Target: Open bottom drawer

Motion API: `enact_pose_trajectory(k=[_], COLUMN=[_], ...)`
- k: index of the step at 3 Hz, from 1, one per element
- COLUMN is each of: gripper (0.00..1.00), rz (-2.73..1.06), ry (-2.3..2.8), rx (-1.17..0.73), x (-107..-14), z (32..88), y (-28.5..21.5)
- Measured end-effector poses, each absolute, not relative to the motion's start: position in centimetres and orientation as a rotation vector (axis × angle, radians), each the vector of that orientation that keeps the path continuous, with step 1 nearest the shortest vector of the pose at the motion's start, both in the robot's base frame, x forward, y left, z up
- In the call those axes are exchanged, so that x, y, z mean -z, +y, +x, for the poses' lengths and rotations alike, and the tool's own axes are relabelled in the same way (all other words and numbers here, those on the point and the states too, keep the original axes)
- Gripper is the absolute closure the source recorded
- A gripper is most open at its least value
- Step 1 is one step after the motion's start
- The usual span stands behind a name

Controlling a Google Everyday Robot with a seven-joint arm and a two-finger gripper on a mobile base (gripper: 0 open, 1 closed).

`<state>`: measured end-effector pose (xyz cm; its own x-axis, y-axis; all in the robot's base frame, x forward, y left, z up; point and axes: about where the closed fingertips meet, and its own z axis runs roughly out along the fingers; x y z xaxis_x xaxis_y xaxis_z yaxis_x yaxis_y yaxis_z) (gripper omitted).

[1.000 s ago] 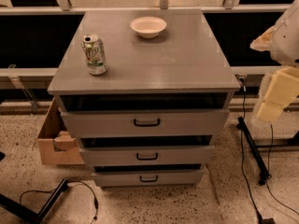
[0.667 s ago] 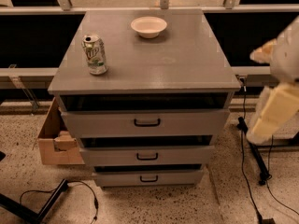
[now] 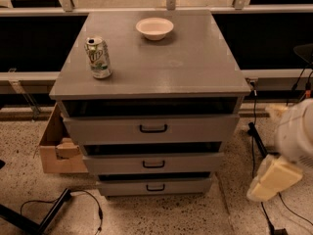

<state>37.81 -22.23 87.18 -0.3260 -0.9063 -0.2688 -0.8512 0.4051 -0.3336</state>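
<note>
The grey cabinet (image 3: 195, 58) has three stacked drawers, each with a small black loop handle. The bottom drawer (image 3: 122, 186) is the lowest and narrowest front, just above the floor, with its handle (image 3: 155, 187) at the middle. It stands about flush with the fronts above, and its inside does not show. My gripper (image 3: 268, 186) is the blurred cream part at the end of the white arm (image 3: 296, 131). It is low in my view at the right, beside the cabinet's right side, apart from the drawer and well above it.
A green soda can (image 3: 99, 58) and a white bowl (image 3: 154, 28) stand on the cabinet top. An open cardboard box (image 3: 54, 151) sits on the floor at the left. Black cables (image 3: 93, 204) and a black stand (image 3: 257, 136) lie on the speckled floor.
My arm has swung down a little on the right, still well above the bottom drawer. The drawers, can and bowl have not moved.
</note>
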Motion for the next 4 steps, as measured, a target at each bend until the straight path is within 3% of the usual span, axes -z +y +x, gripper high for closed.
enact_pose_trajectory(k=[2, 4], gripper=[0.0, 0.0], rz=[-1.621, -1.619], ry=[2.431, 2.494], rx=[0.167, 0.216], x=[-69.5, -67.2], z=[35.8, 35.9], y=[-23.5, -24.7])
